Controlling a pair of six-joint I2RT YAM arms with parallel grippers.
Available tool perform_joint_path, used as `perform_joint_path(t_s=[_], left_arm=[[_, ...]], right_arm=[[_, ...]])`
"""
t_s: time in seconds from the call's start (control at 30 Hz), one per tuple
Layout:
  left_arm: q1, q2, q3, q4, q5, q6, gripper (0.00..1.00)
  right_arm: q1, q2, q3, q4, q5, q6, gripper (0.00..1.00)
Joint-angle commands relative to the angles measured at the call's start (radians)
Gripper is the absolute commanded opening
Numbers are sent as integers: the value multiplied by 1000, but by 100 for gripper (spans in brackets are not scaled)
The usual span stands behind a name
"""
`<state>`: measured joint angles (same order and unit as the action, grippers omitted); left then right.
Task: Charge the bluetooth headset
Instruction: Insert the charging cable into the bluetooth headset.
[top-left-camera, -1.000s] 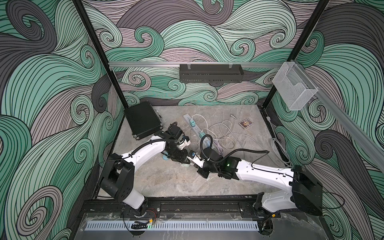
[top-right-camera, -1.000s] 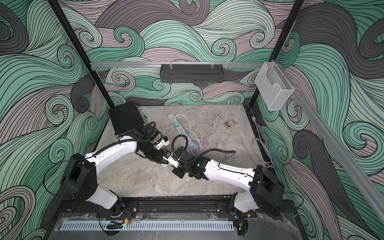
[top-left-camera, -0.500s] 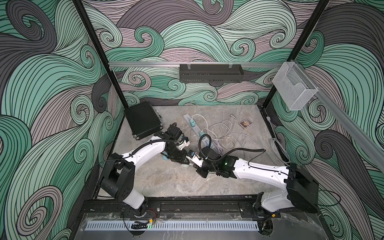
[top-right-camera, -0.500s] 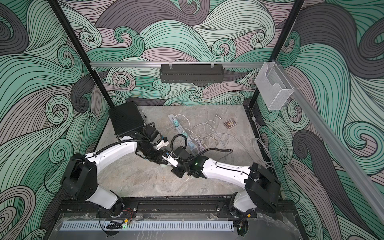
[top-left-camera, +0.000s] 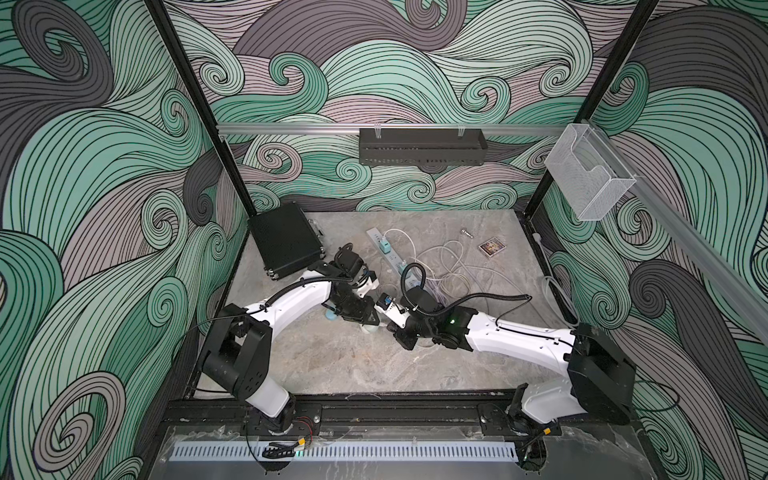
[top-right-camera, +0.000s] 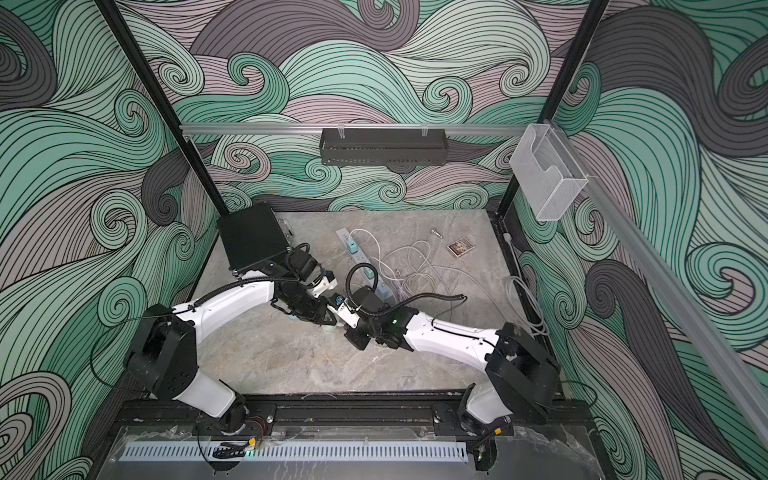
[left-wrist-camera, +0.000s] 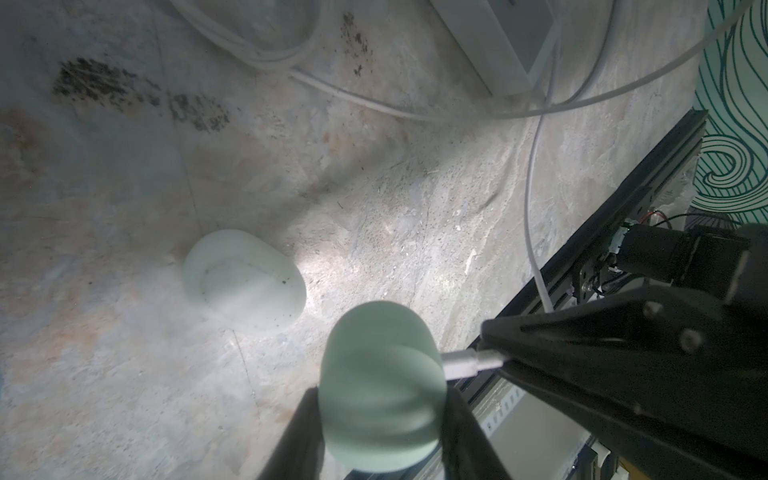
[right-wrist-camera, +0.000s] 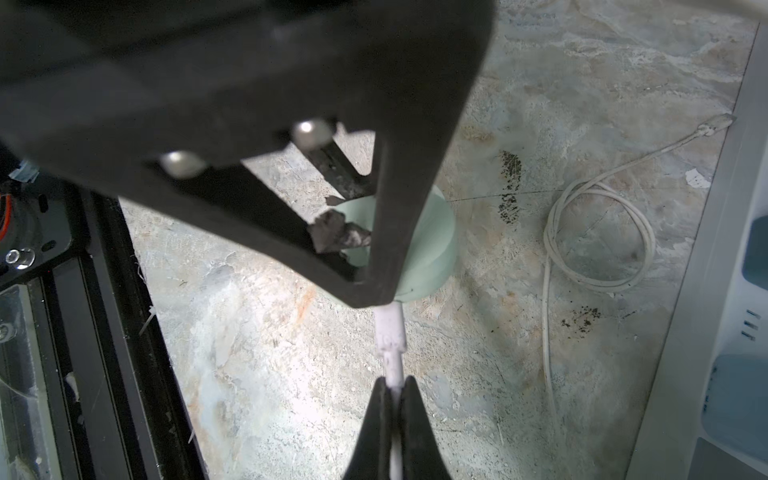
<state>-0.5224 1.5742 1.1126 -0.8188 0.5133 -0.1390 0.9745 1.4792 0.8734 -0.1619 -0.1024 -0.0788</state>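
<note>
While the left fingers (left-wrist-camera: 297, 440) clamp the rounded green headset case (left-wrist-camera: 380, 365) from both sides and hold it just above the table (top-left-camera: 332, 365), the right fingers (right-wrist-camera: 374, 424) are pressed together on the white charging cable (right-wrist-camera: 395, 399), pinching it just behind its plug (right-wrist-camera: 390, 332). Both arms meet near the middle of the table, as both top views show, with the power strip (top-left-camera: 390, 257) and loose loops of cord lying farther back. The relation that matters is the line from plug to case: seen from the right wrist, the plug's long axis runs straight out from the right fingers toward the case, and its tip disappears behind the left arm's black frame at the case's edge. From the left wrist, the plug comes in sideways and meets the side of the case between the two sets of fingers. Plug and case appear to touch, but whether the tip is seated in a port or only resting against the shell cannot be told. The next move is to open the right fingers and let go of the cable, with the left arm still holding the case. A second pale rounded piece (left-wrist-camera: 243, 286) lies on the table just beside the held case, apart from both arms.
</note>
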Motion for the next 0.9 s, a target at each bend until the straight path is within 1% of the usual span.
perform_joint_path(t_s=[0.0,0.1,0.27,0.33,0.37,0.5,0.57,0.73,0.87], left_arm=[[-45,-4,95,12,277,6,9],[-38,-1,116,-10,216,-2,9],[-20,36,178,-88,110,23,9],[-16,49,199,-105,74,30,9],[-13,55,205,-111,59,30,9],[6,85,242,-130,-9,21,9],[19,105,268,-143,-56,21,9],[48,178,344,-169,-175,15,9],[72,237,386,-151,-218,-16,9]], right_arm=[[-11,41,49,116,-29,-19,0],[-30,26,41,106,-37,-21,0],[-64,-37,9,82,-46,-31,4],[-76,-55,4,54,-54,-39,8],[-79,-62,2,44,-58,-42,10],[-101,-115,-18,-2,-61,-43,36],[-120,-163,-30,-35,-65,-36,44],[-184,-325,-77,-94,-85,7,55],[-240,-412,-93,-128,-102,72,59]])
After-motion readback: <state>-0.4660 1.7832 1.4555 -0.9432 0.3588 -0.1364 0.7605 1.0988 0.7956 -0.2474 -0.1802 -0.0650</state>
